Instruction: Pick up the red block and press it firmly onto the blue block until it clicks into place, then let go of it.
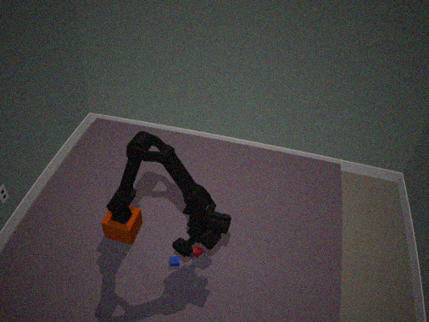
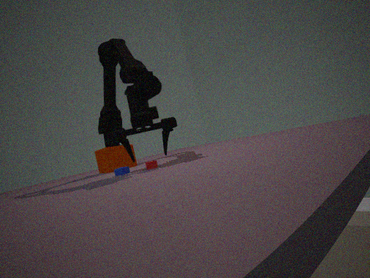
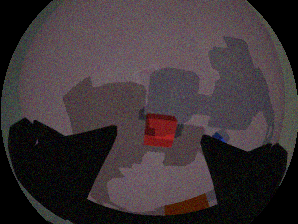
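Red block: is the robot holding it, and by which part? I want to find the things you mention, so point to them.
Nothing is held. The gripper (image 2: 149,158) (image 3: 159,131) is open above the red block (image 1: 197,252) (image 2: 151,164) (image 3: 160,131), which sits on the table.

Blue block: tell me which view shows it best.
The top view: the small blue block stands whole, apart from everything. The exterior view shows its side, low and foreshortened; the wrist view, only a part beside a black finger.

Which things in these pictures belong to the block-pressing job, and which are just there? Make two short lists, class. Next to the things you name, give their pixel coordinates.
Part of the job:
- red block (image 1: 197,251) (image 2: 151,164) (image 3: 160,131)
- blue block (image 1: 174,261) (image 2: 122,171) (image 3: 218,137)
- open tool (image 2: 149,158) (image 3: 159,131)

Just there:
- wall outlet (image 1: 3,193)
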`<state>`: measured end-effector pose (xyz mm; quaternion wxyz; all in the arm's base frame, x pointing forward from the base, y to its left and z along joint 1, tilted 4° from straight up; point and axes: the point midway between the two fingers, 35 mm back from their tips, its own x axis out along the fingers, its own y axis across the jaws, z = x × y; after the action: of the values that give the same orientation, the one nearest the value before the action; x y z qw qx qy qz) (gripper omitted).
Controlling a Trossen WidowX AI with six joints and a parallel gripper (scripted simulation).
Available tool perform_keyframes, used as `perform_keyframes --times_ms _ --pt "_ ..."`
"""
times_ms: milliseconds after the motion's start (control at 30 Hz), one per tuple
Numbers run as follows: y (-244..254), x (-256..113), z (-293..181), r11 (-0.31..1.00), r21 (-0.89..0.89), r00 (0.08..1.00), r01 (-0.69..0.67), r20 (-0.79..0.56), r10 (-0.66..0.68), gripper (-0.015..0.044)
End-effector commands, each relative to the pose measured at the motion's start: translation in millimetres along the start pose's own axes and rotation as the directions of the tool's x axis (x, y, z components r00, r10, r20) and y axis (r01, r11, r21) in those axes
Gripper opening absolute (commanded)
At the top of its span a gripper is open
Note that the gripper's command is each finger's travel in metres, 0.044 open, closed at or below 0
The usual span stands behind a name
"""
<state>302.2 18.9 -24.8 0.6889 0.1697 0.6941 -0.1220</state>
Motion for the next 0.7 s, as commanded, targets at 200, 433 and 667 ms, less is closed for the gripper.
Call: perform_keyframes --times_ms 200,433,667 --pt "0 17 -2 1.0 0.003 1.0 -0.003 -0.007 0.003 0.044" --pt "0 21 -3 1.0 0.003 1.0 -0.003 -0.007 0.003 0.0361" --pt "0 21 -3 1.0 0.003 1.0 -0.003 -0.007 0.003 0.0177"
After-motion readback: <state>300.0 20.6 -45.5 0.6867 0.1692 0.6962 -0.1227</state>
